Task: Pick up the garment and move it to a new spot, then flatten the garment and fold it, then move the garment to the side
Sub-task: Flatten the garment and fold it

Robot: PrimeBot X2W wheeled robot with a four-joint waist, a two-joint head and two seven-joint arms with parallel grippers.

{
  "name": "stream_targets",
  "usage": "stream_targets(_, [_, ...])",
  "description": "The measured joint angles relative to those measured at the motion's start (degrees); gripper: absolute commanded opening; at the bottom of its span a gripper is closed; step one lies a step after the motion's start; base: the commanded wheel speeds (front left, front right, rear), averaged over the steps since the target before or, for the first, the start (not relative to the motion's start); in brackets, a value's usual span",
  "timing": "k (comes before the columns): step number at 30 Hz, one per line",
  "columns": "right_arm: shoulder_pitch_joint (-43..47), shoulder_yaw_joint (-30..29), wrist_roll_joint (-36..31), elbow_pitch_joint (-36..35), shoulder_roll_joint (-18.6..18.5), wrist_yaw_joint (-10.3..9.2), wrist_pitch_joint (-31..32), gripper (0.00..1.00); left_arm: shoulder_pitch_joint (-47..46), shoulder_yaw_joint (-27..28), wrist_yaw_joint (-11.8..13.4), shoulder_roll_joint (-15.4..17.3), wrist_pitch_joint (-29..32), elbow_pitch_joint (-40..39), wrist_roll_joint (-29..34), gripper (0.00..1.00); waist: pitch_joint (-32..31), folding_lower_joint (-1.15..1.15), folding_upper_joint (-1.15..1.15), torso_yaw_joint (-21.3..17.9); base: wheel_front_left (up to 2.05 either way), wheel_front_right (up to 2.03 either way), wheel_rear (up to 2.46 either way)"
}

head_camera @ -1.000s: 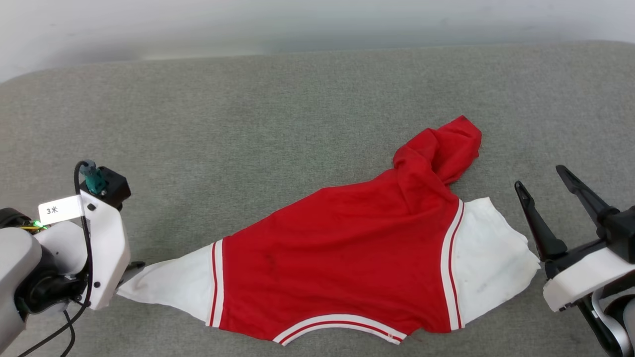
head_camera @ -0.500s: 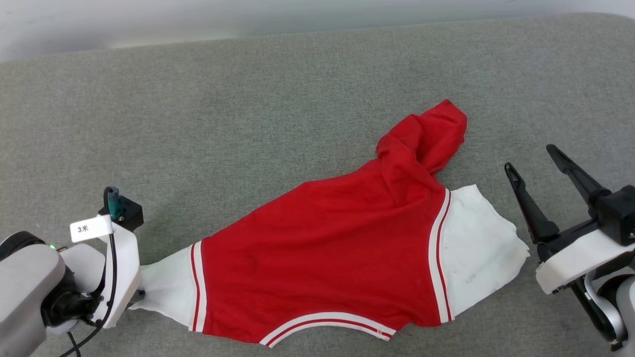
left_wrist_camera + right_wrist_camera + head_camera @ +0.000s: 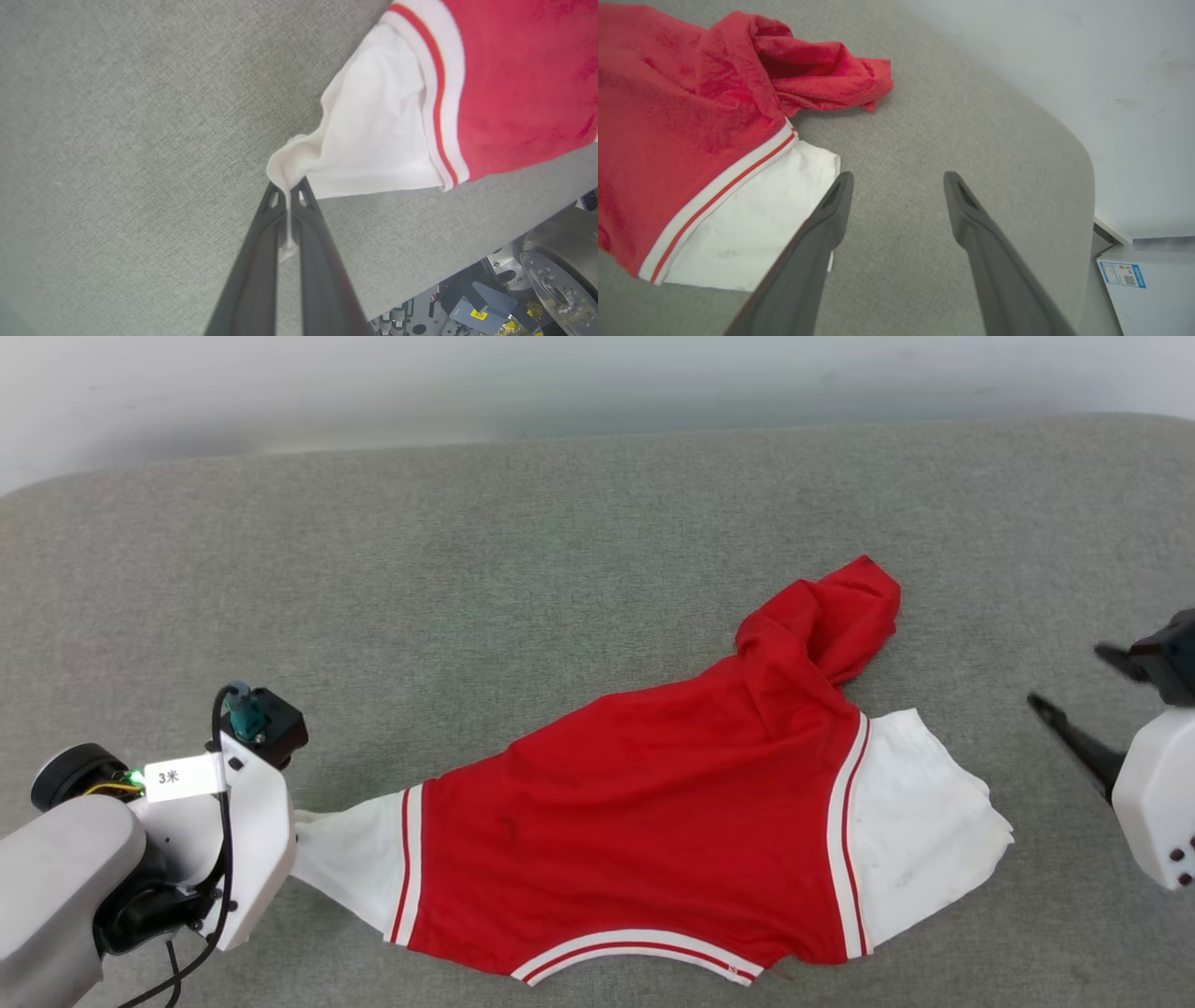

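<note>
**Left sleeve tip pinched, right side open beside the other sleeve**

The garment [image 3: 635, 821], a red jersey-style T-shirt of soft knit with white short sleeves and red-and-white striped trim, lies low on the grey felt-like padded surface [image 3: 467, 616]. It stretches from 9 o'clock to 3 o'clock, with its curved striped band toward 6 o'clock. No lettering shows on the upward face.

My left gripper [image 3: 286, 205] presses its two long dark fingers together on the very tip of the white left sleeve [image 3: 373, 130], at the 9 o'clock end. A thin strip of white cloth runs down between them, and the sleeve draws up to a point at the pinch. I hold it there because that tip is the outermost corner. A pull toward 9 o'clock should tighten the shoulder line instead of bunching it.

My right gripper [image 3: 896, 186] is spread wide and holds nothing. One finger is high above bare surface, out past the edge of the white right sleeve [image 3: 752, 224] at 3 o'clock, and does not touch it. The other finger is also over bare surface. I judge it is placed to take the matching corner.

At 1 o'clock of the body, a twisted red bunch [image 3: 822, 616] is folded over itself, so the shirt is not flat. I read this as early flattening, with folding not yet begun. The pinch is slim, so a hard tug could slip it free.
</note>
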Motion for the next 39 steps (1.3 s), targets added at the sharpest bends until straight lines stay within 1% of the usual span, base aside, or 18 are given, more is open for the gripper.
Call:
stream_targets(3, [-2.02, 4.95, 8.57, -2.63, -5.39, 0.0, 11.39, 1.0, -0.02, 0.64, 0.79, 0.49, -1.2, -2.04, 0.01, 0.0, -0.19, 0.0, 0.0, 0.66, 0.0, 0.0, 0.0])
stream_targets(5, [-3.67, 6.92, 13.22, -3.09, -7.26, 0.0, 17.35, 1.0, -0.23, 0.62, 0.86, 0.67, -1.4, -3.39, 0.89, 0.0, 0.05, 0.0, 0.0, 1.0, 0.0, 0.0, 0.0])
stream_targets(7, [-5.08, 9.16, 16.25, -2.61, -8.06, 0.0, 23.01, 1.0, -0.53, 0.59, 1.35, 0.74, -1.56, -4.5, 1.43, 0.0, 0.48, 0.0, 0.0, 1.36, 0.0, 0.0, 0.0])
stream_targets(8, [-5.83, 10.28, 16.75, -2.24, -8.13, 0.0, 24.73, 1.0, -0.71, 0.58, 1.4, 0.7, -1.56, -5.01, 1.68, 0.0, 0.76, 0.0, 0.0, 1.56, 0.0, 0.0, 0.0])
stream_targets(10, [-7.55, 11.87, 18.48, -0.37, -7.37, 0.0, 27.87, 1.0, -1.26, 0.62, 1.62, 0.64, -1.62, -5.99, 2.37, 0.0, 1.48, 0.0, 0.0, 1.88, 0.0, 0.0, 0.0])
stream_targets(12, [-9.06, 13.9, 18.57, 1.77, -6.13, 0.0, 29.55, 1.0, -1.77, 0.64, 1.81, 0.37, -1.63, -6.67, 2.83, 0.0, 2.32, 0.0, 0.0, 2.22, 0.0, 0.0, 0.0])
stream_targets(15, [-10.92, 16.25, 18.03, 5.58, -4.31, 0.0, 29.95, 1.0, -2.76, 0.88, 1.98, -0.1, -1.7, -7.43, 3.36, 0.0, 3.76, 0.0, 0.0, 2.81, 0.0, 0.0, 0.0])
stream_targets(20, [-11.75, 19.97, 18.06, 12.23, -1.05, -0.01, 27.18, 1.0, -3.53, 1.32, 2.31, -0.38, -2.35, -7.87, 3.81, 0.0, 6.12, 0.0, 0.0, 3.6, 0.0, 0.0, 0.0])
stream_targets(24, [-12.07, 22.26, 19.06, 14.47, -0.98, -0.01, 23.77, 1.0, -3.49, 1.4, 2.57, -0.62, -2.98, -7.86, 3.74, 0.0, 7.13, 0.0, 0.0, 3.86, 0.0, 0.0, 0.0])
stream_targets(28, [-12.51, 23.71, 20.65, 16.26, -0.87, 0.0, 19.5, 1.0, -2.83, 1.62, 2.87, -0.51, -4.1, -7.51, 3.15, 0.0, 6.61, 0.0, 0.0, 3.33, 0.0, 0.0, 0.0])
stream_targets(29, [-12.61, 23.99, 21.13, 16.57, -0.86, -0.01, 18.4, 0.31, -2.36, 1.75, 3.07, -0.43, -4.68, -7.44, 3.04, 0.0, 6.26, 0.0, 0.0, 3.18, 0.0, 0.0, 0.0])
stream_targets(30, [-12.68, 24.25, 21.65, 16.79, -0.87, -0.01, 17.26, 0.0, -2.01, 1.8, 3.28, -0.29, -4.91, -7.38, 2.77, 0.0, 5.84, 0.0, 0.0, 3.01, 0.0, 0.0, 0.0])
stream_targets(34, [-13.07, 24.87, 23.39, 15.68, -1.48, 0.0, 13.14, 0.0, -1.26, 2.69, 3.48, 0.59, -7.0, -7.95, 2.1, 0.0, 3.65, 0.0, 0.0, 2.5, 0.0, 0.0, 0.0])
stream_targets(39, [-13.81, 23.84, 24.64, 11.07, -6.16, 0.0, 9.07, 0.0, -0.92, 4.2, 4.31, 2.11, -9.69, -10.62, 1.87, 0.0, 0.28, 0.0, 0.0, 2.1, 0.0, 0.0, 0.0])
